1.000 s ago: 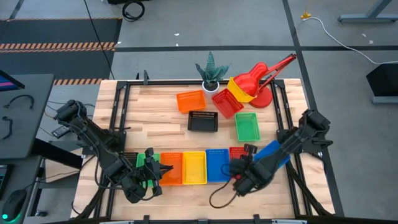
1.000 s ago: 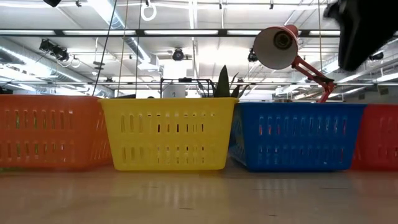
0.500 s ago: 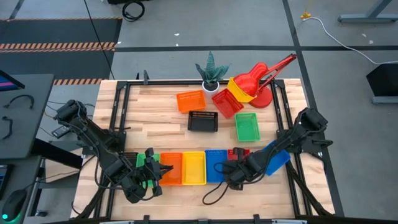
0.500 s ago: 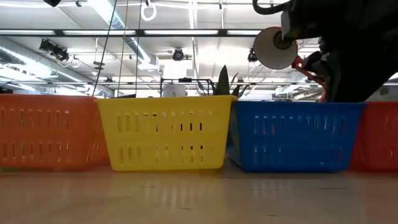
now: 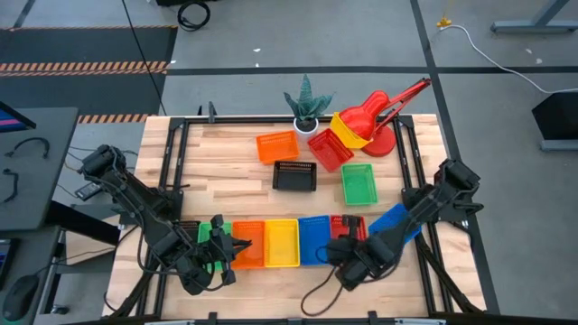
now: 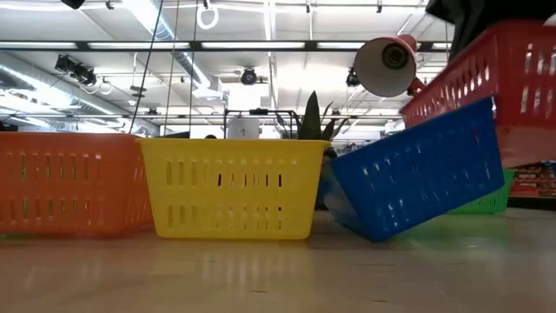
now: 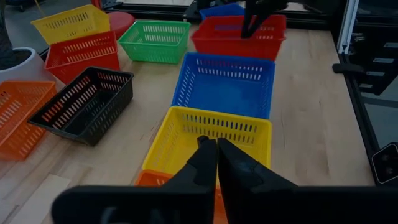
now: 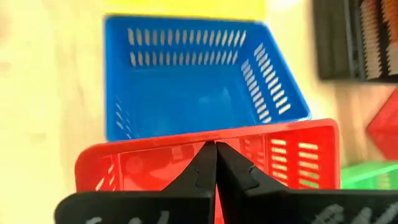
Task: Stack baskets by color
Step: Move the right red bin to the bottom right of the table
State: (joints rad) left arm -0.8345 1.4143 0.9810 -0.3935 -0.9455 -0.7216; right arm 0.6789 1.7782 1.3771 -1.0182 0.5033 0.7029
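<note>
A row of baskets stands along the near edge: green (image 5: 206,233), orange (image 5: 248,244), yellow (image 5: 282,242), blue (image 5: 315,239) and red (image 5: 346,224). My right gripper (image 5: 354,238) is shut on the red basket (image 6: 512,78), which hangs tilted above the table. The blue basket (image 6: 417,178) beside it is tipped. Its left bottom edge rests on the table and its right end is raised under the red one. My left gripper (image 7: 216,146) hovers shut above the green and orange baskets and touches nothing that I can see. My right gripper has the red basket by the top rim (image 8: 211,148) of its wall on the side next to the blue basket. It slants down onto the rim from the table's right. The fingertips cover the place of contact. The basket is lifted clear of the table and tilted, with its held side higher.
At the far side lie an orange basket (image 5: 276,145), a black one (image 5: 294,175), a green one (image 5: 358,183), a red one (image 5: 329,149) and a yellow one (image 5: 348,128). A potted plant (image 5: 307,104) and a red lamp (image 5: 379,113) stand there too. Another blue basket (image 5: 405,219) lies under my right arm.
My right gripper has reached in over the red basket, taken hold of it and raised it. The red basket has come off the table and tilted. The blue basket beside it has tipped: its right end has risen and its left bottom edge has stayed on the table.
</note>
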